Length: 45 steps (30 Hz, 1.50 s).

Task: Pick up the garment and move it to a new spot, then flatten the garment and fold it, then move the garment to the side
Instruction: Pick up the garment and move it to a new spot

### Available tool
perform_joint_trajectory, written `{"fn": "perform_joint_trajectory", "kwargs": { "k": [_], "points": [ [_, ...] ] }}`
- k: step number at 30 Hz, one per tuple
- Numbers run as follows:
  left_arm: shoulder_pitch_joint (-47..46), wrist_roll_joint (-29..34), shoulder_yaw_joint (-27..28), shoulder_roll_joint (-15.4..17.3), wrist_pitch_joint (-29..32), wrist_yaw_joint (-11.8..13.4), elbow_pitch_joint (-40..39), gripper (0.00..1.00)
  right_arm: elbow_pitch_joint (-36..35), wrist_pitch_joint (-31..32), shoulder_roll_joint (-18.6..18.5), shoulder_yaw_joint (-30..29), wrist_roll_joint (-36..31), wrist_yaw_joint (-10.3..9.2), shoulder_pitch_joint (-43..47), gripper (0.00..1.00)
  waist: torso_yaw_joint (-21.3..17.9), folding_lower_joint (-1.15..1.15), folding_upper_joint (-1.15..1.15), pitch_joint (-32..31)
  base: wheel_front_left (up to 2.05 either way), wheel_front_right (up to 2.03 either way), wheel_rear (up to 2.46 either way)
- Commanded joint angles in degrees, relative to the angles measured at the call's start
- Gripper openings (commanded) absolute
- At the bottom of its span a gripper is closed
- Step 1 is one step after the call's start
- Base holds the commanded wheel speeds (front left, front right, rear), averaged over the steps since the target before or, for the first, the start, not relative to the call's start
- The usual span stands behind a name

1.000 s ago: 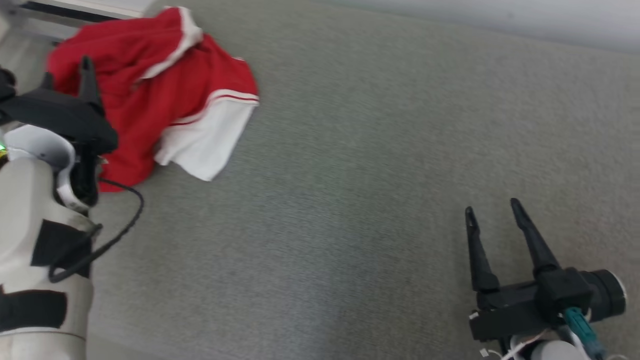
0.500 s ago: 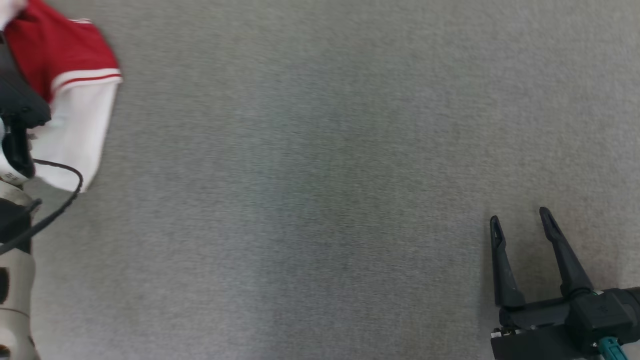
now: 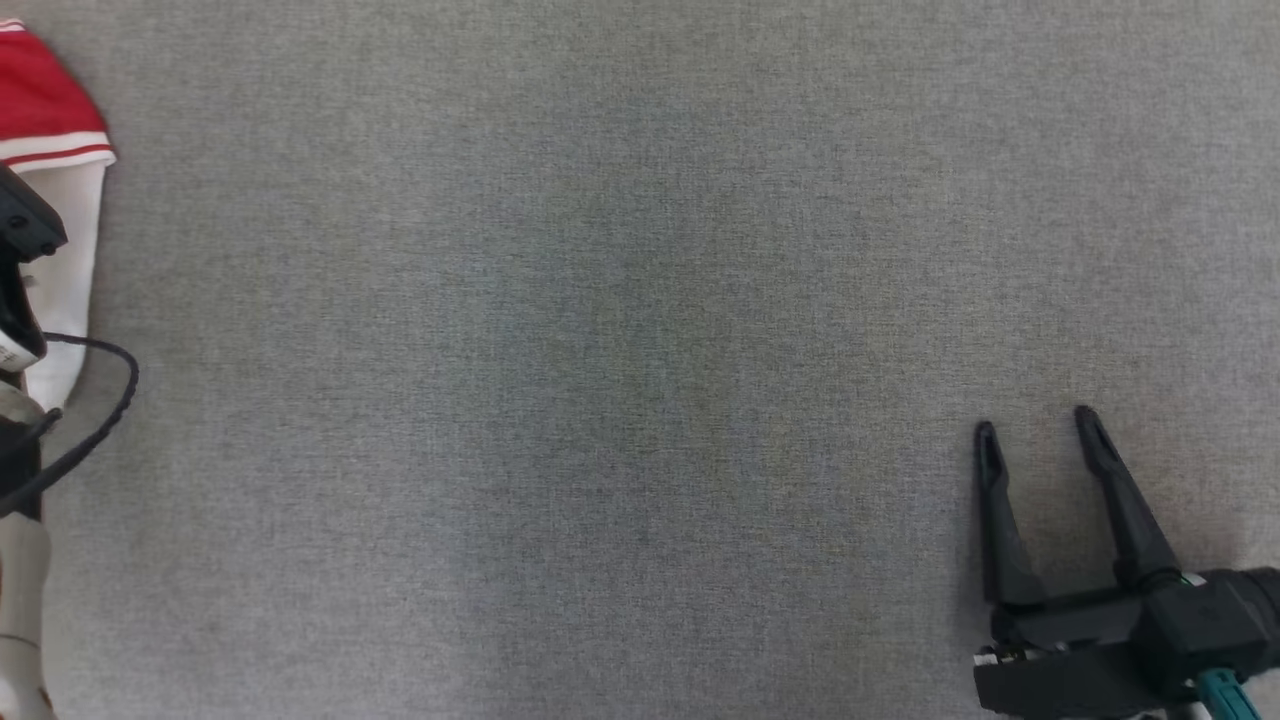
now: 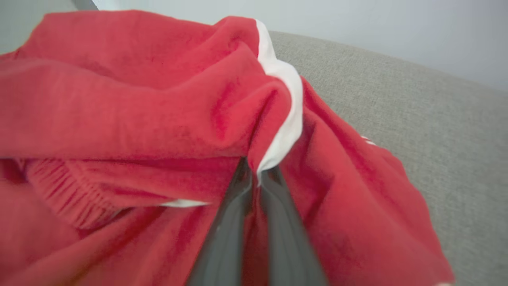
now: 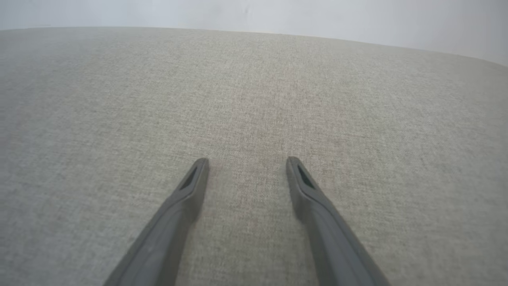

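The garment [image 3: 45,110], red with white bands, sits at the far left of the grey woven surface [image 3: 640,360] in the head view. Only a red patch, a thin red stripe and a white panel [image 3: 70,260] hanging below it are in frame. The pale left arm [image 3: 20,560] stands in front of it at the picture's left margin, with a black cable [image 3: 100,410] looping off it.

In the left wrist view the garment [image 4: 139,99] is bunched into thick folds. A white trim [image 4: 285,115] runs down one ridge, and a ribbed hem [image 4: 59,186] shows at the lower left. The left gripper [image 4: 254,171] has its two dark fingers [image 4: 230,238] pressed almost together, pinching a fold where the white trim ends. Their tips are buried in the cloth. Whether the garment rests on the surface or hangs above it cannot be told. Bare surface [image 4: 416,119] lies to the right of the folds, and its far edge meets a pale wall [image 4: 397,35] close behind them.

The right gripper [image 3: 1037,425] is well apart from the garment, toward the near right of the surface. Its fingers [image 3: 1125,510] are spread with nothing between them. The right wrist view shows the same gripper [image 5: 248,161], with its fingers [image 5: 174,214] parted over plain grey weave, and the surface's far edge lies straight against the wall [image 5: 254,16].
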Motion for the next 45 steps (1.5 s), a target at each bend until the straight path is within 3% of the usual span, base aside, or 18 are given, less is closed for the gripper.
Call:
{"fn": "perform_joint_trajectory", "kwargs": {
  "k": [1, 6, 16, 21, 26, 28, 36, 45],
  "points": [
    [1.05, -0.25, -0.03, 0.54, 0.59, -0.31, -2.04, 0.00, 1.38, -0.18, 0.37, 0.99, 0.44, -0.12, -1.19, 1.00, 0.56, 0.00, -0.01, -0.56, 0.00, 0.00, 0.00],
    [1.80, -0.68, 0.06, 1.47, 2.50, -0.62, -5.93, 0.00, 3.79, -1.13, 0.43, 2.11, 1.31, -0.12, -3.38, 1.00, 1.25, 0.00, -0.01, -2.07, 0.00, 0.00, 0.00],
    [5.67, 0.47, -2.04, 5.86, 11.30, -1.06, -20.85, 0.00, 12.05, -4.47, 0.48, 4.31, 5.68, -0.12, -6.97, 1.00, 2.60, 0.00, -0.01, -10.93, 0.00, 0.00, 0.00],
    [5.39, 0.76, -3.71, 7.72, 15.17, -2.95, -27.22, 0.00, 15.84, -5.85, 0.49, 5.08, 7.93, -0.12, -8.21, 1.00, 2.39, 0.00, -0.01, -16.18, 0.00, 0.00, 0.00],
    [2.24, -0.53, -5.66, 7.98, 16.70, -6.76, -31.10, 0.00, 18.84, -6.58, 0.48, 5.06, 10.16, -0.12, -8.74, 1.00, 1.27, 0.00, -0.01, -21.52, 0.00, 0.00, 0.00],
    [0.77, -1.07, -6.79, 7.53, 16.77, -8.75, -32.37, 0.00, 19.71, -6.68, 0.48, 4.82, 10.52, -0.12, -8.82, 1.00, 0.48, 0.00, -0.01, -23.32, 0.00, 0.00, 0.00],
    [-2.17, -3.87, -13.45, 0.17, 17.60, -14.06, -37.41, 0.00, 20.44, -6.75, 0.46, 2.68, 10.52, -0.12, -8.13, 1.00, -5.37, 0.00, -0.01, -29.08, 0.00, 0.00, 0.00],
    [3.67, -8.07, -17.28, -8.08, 15.41, -14.64, -38.93, 0.00, 20.24, -6.74, 0.47, 1.54, 8.97, -0.12, -6.13, 1.00, -15.28, 0.00, -0.01, -31.61, 0.00, 0.00, 0.00]
  ]
}}
